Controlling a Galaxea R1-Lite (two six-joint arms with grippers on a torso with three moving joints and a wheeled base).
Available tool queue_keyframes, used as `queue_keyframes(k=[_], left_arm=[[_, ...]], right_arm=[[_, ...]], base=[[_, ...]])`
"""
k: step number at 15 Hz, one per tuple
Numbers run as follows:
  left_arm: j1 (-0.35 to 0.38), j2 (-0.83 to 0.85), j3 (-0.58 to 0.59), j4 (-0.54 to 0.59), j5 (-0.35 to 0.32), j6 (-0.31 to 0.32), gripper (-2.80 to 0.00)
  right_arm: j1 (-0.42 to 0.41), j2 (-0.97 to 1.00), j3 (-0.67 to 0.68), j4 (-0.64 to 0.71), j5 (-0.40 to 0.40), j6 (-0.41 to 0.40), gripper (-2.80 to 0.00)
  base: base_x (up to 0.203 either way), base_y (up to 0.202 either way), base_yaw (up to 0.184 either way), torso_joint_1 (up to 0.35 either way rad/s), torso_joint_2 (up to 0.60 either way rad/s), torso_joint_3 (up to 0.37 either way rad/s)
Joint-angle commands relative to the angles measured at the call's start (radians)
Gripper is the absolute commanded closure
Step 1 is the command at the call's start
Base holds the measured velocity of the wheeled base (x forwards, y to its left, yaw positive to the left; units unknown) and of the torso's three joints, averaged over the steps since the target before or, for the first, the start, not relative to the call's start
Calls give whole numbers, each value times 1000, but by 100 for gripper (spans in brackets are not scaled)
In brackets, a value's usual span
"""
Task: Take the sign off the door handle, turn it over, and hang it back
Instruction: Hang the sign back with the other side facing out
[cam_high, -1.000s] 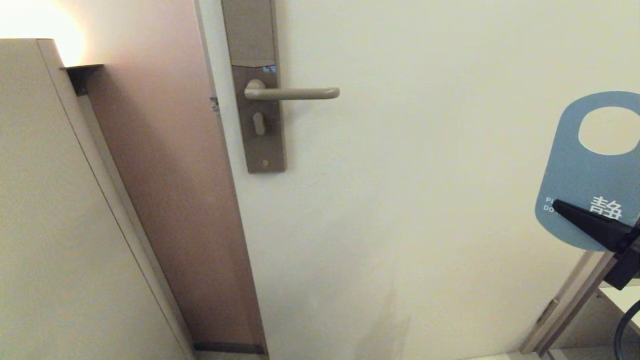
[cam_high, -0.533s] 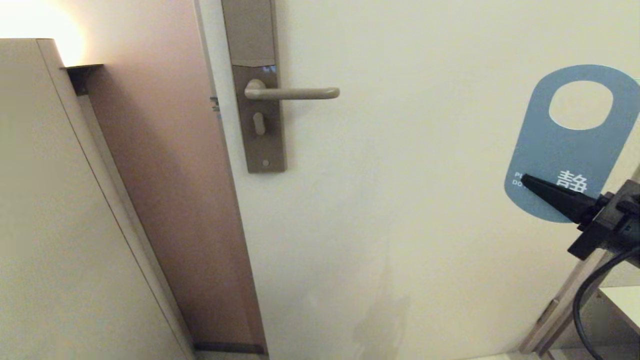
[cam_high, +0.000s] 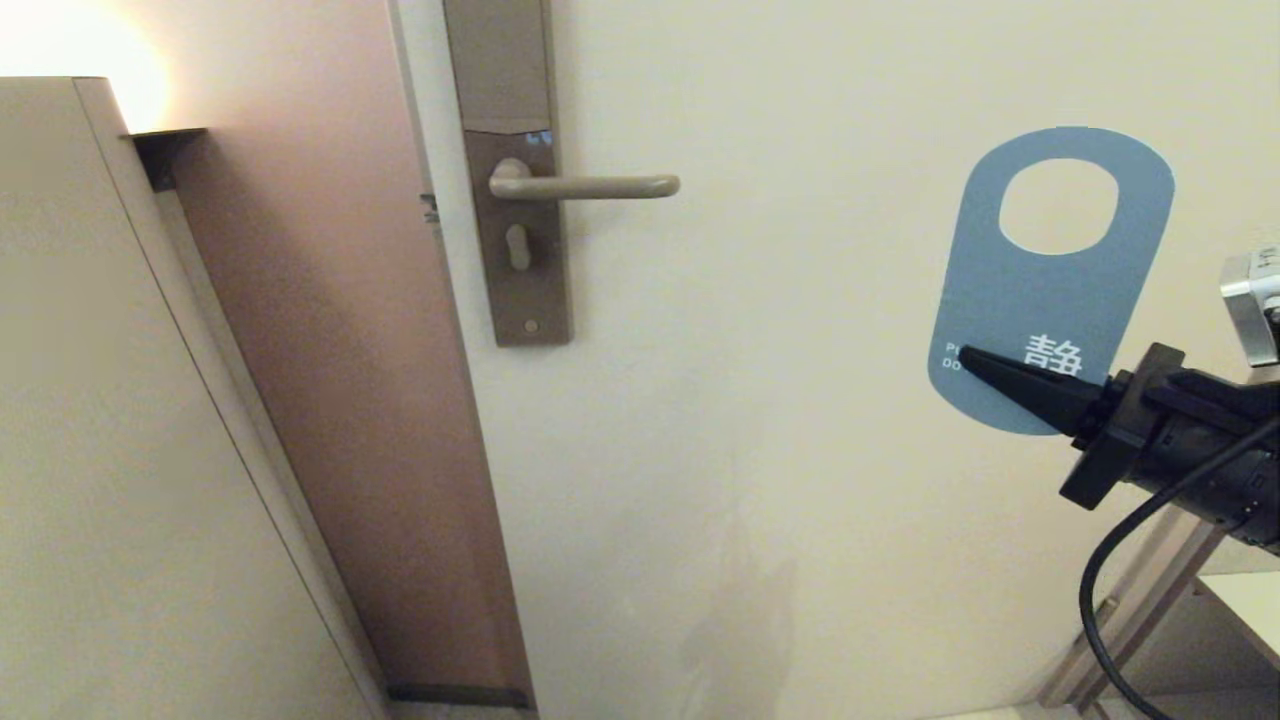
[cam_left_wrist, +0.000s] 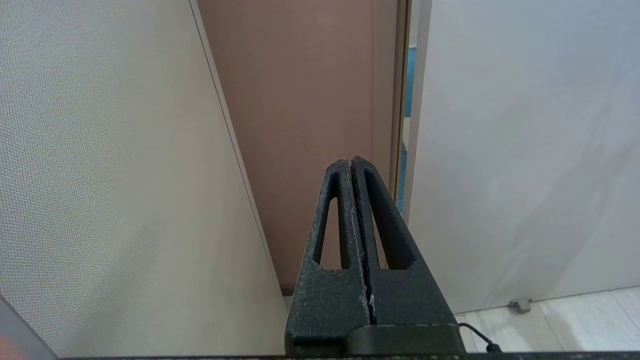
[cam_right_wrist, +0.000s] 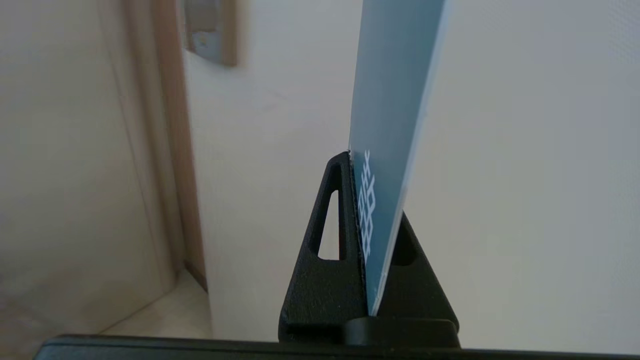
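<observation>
The sign (cam_high: 1045, 300) shows its blue face with white lettering and an oval hole at its top end. It is held upright in the air at the right of the head view, well to the right of the door handle (cam_high: 590, 186), a bare beige lever bar. My right gripper (cam_high: 975, 362) is shut on the sign's lower end. In the right wrist view the sign (cam_right_wrist: 395, 115) stands edge-on between the black fingers of the right gripper (cam_right_wrist: 372, 165). My left gripper (cam_left_wrist: 351, 162) is shut with nothing in it, low near the door frame.
A tall brown backplate (cam_high: 510, 90) with a keyhole carries the lever on the cream door (cam_high: 800, 450). A pinkish-brown frame (cam_high: 340, 380) and a pale wall panel (cam_high: 110, 450) stand left of it. A black cable (cam_high: 1100, 610) trails from the right arm.
My right gripper has carried the sign up and to the left, closer to the door handle. More of the right arm has come into the head view. The handle has not moved.
</observation>
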Motion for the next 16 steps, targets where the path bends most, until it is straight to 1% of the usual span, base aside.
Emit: queue_keyframes(k=[1,3,5,8,11,13,16], left_arm=[[0,2,0,0,-1,0,0],[0,2,0,0,-1,0,0],[0,2,0,0,-1,0,0],[0,2,0,0,-1,0,0],[0,2,0,0,-1,0,0],[0,2,0,0,-1,0,0],[0,2,0,0,-1,0,0]], right_arm=[[5,25,-35,3,31,-1,0],[12,31,-80,62,56,-2,0],[20,50,-138,111,60,-4,0],[58,79,-171,139,59,-4,0],[121,98,-188,162,53,-7,0],[147,115,-231,193,52,-10,0],[164,139,-316,284,52,-12,0]], base=[[0,0,0,0,0,0],[0,0,0,0,0,0],[0,0,0,0,0,0],[0,0,0,0,0,0],[0,0,0,0,0,0],[0,0,0,0,0,0],[0,0,0,0,0,0]])
